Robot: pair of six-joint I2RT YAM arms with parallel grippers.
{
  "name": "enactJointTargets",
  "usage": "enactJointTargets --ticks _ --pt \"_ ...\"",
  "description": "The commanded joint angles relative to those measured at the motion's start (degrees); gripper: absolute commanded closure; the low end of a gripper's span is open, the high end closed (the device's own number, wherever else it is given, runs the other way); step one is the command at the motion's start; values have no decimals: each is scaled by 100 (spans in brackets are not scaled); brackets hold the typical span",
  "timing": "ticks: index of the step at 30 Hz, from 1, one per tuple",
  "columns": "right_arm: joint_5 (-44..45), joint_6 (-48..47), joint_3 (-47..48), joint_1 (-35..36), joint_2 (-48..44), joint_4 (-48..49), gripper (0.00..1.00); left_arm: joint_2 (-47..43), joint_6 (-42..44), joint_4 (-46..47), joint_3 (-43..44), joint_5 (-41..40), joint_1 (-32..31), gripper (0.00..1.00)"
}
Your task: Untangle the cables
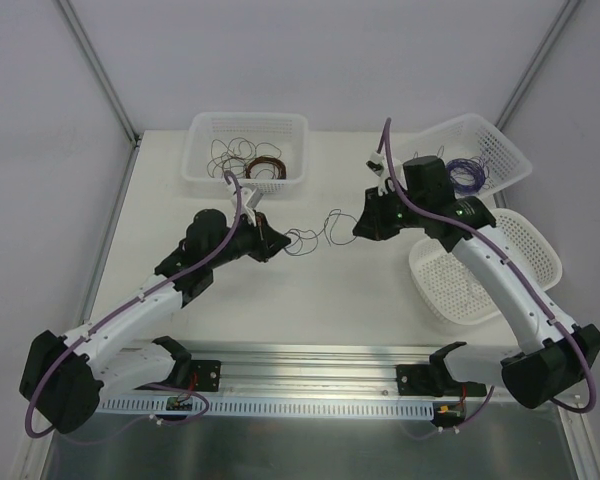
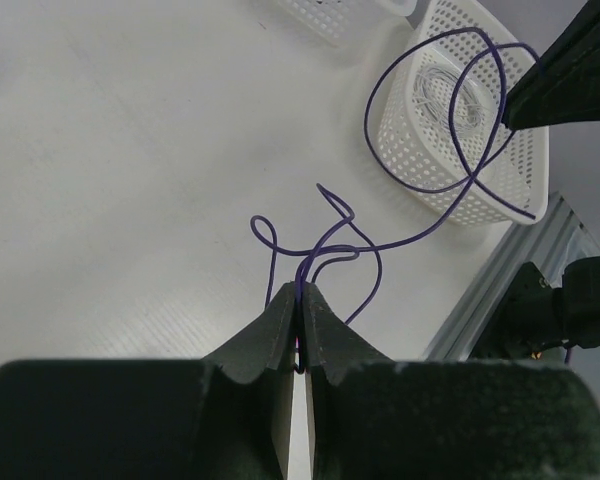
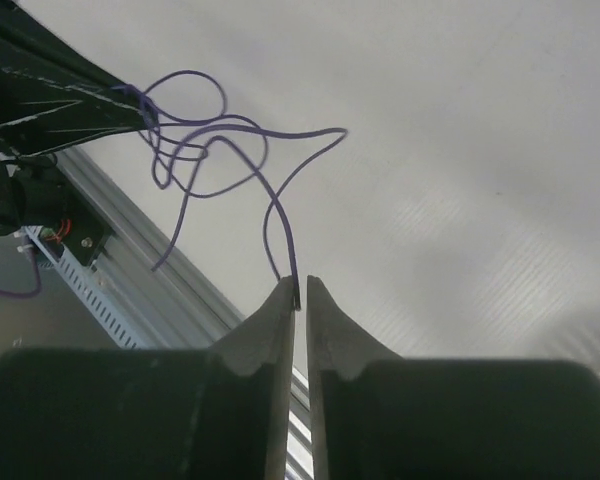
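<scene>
The cables [image 1: 315,235] are a thin purple and dark tangle stretched over the middle of the table between my two grippers. My left gripper [image 1: 280,243] holds one end; in the left wrist view its jaws [image 2: 300,292] are pressed together with purple strands [image 2: 308,265] running out of the tips into loose loops. My right gripper [image 1: 358,228] holds the other end. In the right wrist view it [image 3: 301,285] shows only a narrow slit, and the wire [image 3: 292,250] comes out at the tip of the left finger and curls away towards the other arm.
A white basket [image 1: 248,117] at the back left holds loose wires and a red-brown coil [image 1: 265,168]. A tilted basket [image 1: 500,140] at the back right holds a purple coil [image 1: 465,172]. A third basket [image 1: 540,250] lies under the right arm. A metal rail [image 1: 310,360] runs along the near edge.
</scene>
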Motion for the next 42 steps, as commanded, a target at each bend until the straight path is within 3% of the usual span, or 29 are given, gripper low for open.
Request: enactJointTargets --ticks 1,3,4,7,10,15,27,30,32,33,37,38,39,41,42 --pt "-652 -162 38 265 -183 422 86 143 160 48 355 410 -6 95" --pt "-942 -251 65 336 -122 404 66 188 195 39 442 515 -15 95" --pt "-995 -269 21 406 -139 448 51 223 265 39 469 550 -15 96" --pt "-1144 -339 -6 520 -209 667 35 293 388 -22 592 743 -15 96" --pt "-1303 -392 -14 635 -192 878 20 390 441 -40 697 1007 -32 97" --pt "-1364 -479 65 872 19 1116 14 495 485 -40 838 1244 -102 97" --pt "-1303 -664 3 1110 784 1415 23 390 687 -32 839 1702 -155 96" --pt "-1312 -717 -41 1145 863 1424 34 355 696 -31 821 1711 -164 96" --pt "-1320 -813 -49 1145 872 1345 53 346 714 -32 803 1676 -155 96" --pt "-1312 -840 -58 1145 863 1327 70 329 714 -31 812 1632 -155 96" --pt "-1189 -928 -23 1145 740 1196 96 311 705 -31 830 1562 -164 94" --pt "-1067 -963 46 1154 705 1143 98 302 696 -49 830 1518 -164 89" --pt "-874 -1102 256 1128 653 890 99 180 661 -58 777 1317 -155 76" --pt "-733 -1182 345 1110 617 705 99 127 635 -93 768 1124 -164 73" --pt "-636 -1226 442 1101 591 607 99 48 626 -171 733 1017 -155 66"
